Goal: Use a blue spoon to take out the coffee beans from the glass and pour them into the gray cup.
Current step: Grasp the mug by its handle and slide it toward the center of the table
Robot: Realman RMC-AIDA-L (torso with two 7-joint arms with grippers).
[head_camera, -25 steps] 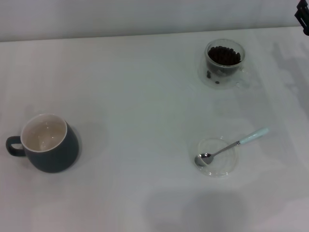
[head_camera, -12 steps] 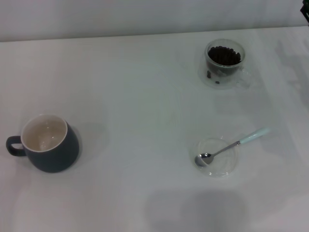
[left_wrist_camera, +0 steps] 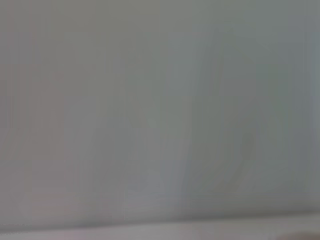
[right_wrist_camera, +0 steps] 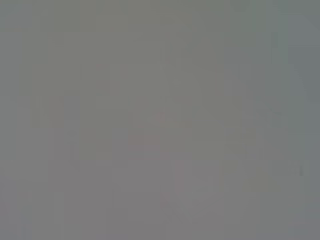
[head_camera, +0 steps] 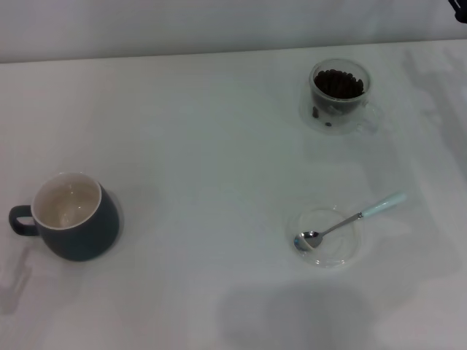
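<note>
The blue spoon (head_camera: 343, 224) lies with its metal bowl in a flat clear saucer (head_camera: 343, 254) at the front right, its pale blue handle pointing back right. The glass (head_camera: 361, 117) stands at the back right with a heap of coffee beans (head_camera: 338, 84) inside. The gray cup (head_camera: 82, 235) stands at the front left, handle to the left, its cream inside empty. Only a dark sliver of my right gripper (head_camera: 461, 4) shows at the top right corner, far from everything. My left gripper is out of view. Both wrist views show only a blank pale surface.
The white table (head_camera: 204, 146) runs to a pale wall at the back. A faint shadow lies on the table left of and in front of the gray cup.
The dark right gripper part at the top right corner has moved up, almost out of the head view. A faint shadow has appeared by the gray cup. The objects have not moved.
</note>
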